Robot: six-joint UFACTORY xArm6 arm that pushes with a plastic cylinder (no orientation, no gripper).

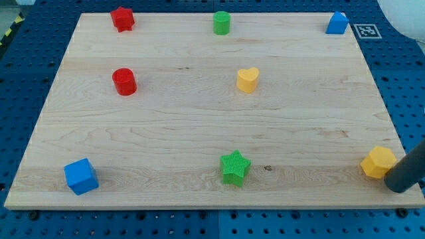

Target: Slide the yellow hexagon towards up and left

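The yellow hexagon [379,162] sits at the wooden board's right edge, near the view's bottom right. My tip [398,186] is the lower end of the dark rod coming in from the right edge. It stands just below and right of the yellow hexagon, touching or nearly touching it. A yellow heart [248,79] lies near the board's middle, up and left of the hexagon.
A green star [235,166] is at bottom centre and a blue cube [81,176] at bottom left. A red cylinder [124,81] is at the left, a red star [122,18] at top left, a green cylinder [222,22] at top centre, a blue block [337,23] at top right.
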